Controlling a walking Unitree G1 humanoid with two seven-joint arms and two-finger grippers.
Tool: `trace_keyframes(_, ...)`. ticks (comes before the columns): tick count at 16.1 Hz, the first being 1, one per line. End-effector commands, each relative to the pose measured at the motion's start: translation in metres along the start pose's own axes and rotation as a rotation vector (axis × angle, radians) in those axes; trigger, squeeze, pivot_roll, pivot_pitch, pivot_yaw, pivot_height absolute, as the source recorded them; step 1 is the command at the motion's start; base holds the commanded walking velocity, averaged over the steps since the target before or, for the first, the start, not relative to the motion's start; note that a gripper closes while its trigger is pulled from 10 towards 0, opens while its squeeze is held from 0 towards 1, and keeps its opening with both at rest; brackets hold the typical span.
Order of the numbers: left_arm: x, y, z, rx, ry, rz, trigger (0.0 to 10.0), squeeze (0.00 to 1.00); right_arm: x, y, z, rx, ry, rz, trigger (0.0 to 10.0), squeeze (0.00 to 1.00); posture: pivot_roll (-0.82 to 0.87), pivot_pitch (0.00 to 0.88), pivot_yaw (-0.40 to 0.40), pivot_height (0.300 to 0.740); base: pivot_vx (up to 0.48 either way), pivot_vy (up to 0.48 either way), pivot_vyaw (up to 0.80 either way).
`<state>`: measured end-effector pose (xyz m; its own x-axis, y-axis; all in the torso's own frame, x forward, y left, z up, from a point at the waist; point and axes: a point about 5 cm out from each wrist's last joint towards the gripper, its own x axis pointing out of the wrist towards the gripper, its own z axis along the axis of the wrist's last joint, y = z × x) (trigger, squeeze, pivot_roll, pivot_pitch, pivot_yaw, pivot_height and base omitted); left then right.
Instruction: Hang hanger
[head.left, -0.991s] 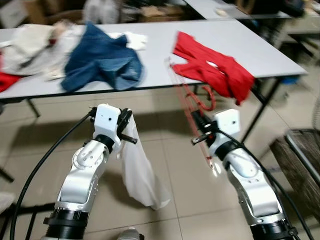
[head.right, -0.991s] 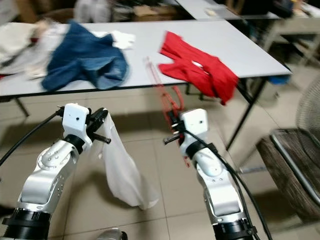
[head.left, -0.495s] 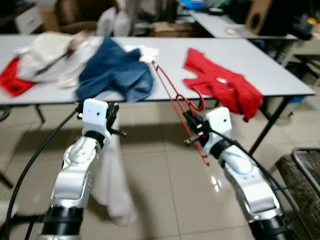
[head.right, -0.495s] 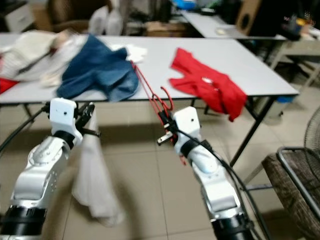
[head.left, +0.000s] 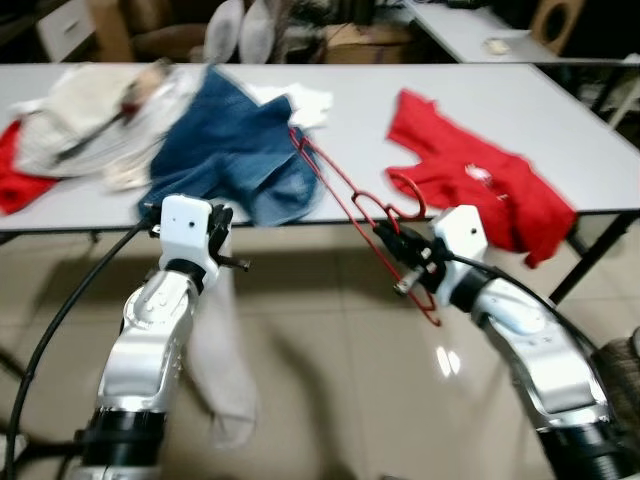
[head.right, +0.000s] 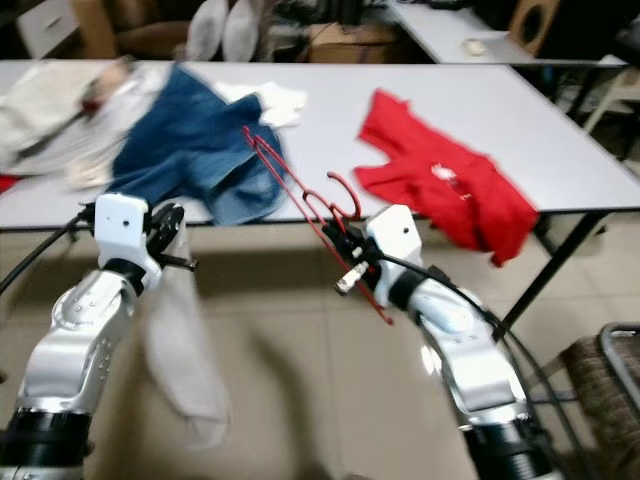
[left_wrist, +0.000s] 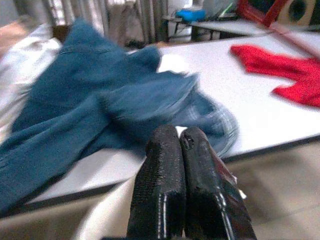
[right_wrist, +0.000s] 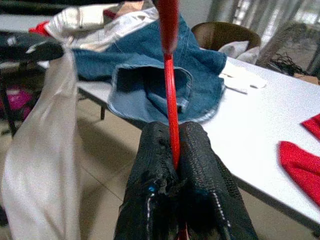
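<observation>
Standing before the long grey table (head.left: 560, 110), the robot has both arms raised over the tiled floor. Its right gripper (head.left: 408, 268) is clamped on a red wire hanger (head.left: 345, 200), the two black fingers (right_wrist: 150, 165) pressed together on one of its thin rods, with the hook curling up just above the grip and the long frame slanting up toward the table edge. The left gripper (head.left: 222, 225) is pinched shut on a white cloth (head.left: 215, 350) that hangs limp from it toward the floor. On the table lie a blue denim garment (head.left: 235, 150), a red shirt (head.left: 480, 185) and a pale heap of clothes (head.left: 80, 110). I'd judge the hanger to be light and stiff but springy, and its thin smooth wire could twist or slide between the fingers. Holding close under the hook, as now, looks sensible, leaving the hook free to catch a rail. The cloth is soft and will sag and swing.
</observation>
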<state>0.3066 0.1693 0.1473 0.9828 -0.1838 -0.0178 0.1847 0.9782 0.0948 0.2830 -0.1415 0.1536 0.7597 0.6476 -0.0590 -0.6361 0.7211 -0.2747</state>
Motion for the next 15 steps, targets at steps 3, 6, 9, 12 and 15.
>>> trace_keyframes(3, 0.007, 0.003, 0.022, 0.045, -0.063, -0.039, 10.0, 0.0, -0.019, -0.005, 0.024, -0.014, -0.062, 0.2, 10.0, 0.0, 0.02, 0.018, -0.015, 0.74, 0.428, 0.0, 0.0)
trace_keyframes(6, 0.02, 0.015, 0.042, 0.1, -0.1, -0.067, 10.0, 0.0, -0.036, -0.012, 0.036, -0.063, -0.04, 0.352, 10.0, 0.0, 0.01, 0.015, -0.014, 0.74, 0.428, 0.0, 0.0)
trace_keyframes(9, 0.039, 0.047, 0.076, 0.184, -0.146, -0.027, 10.0, 0.0, -0.054, -0.019, 0.045, -0.084, 0.024, 0.489, 10.0, 0.0, 0.02, 0.009, -0.015, 0.74, 0.415, 0.0, 0.0)
trace_keyframes(12, 0.048, 0.067, 0.115, 0.192, -0.225, -0.02, 10.0, 0.0, -0.056, -0.017, 0.047, -0.089, 0.046, 0.55, 10.0, 0.0, 0.02, 0.003, -0.012, 0.74, 0.41, 0.0, 0.0)
trace_keyframes(15, 0.052, 0.064, 0.145, 0.185, -0.304, -0.097, 10.0, 0.0, -0.049, -0.01, 0.048, -0.097, 0.044, 0.601, 10.0, 0.0, 0.02, 0.0, -0.008, 0.74, 0.409, 0.0, 0.0)
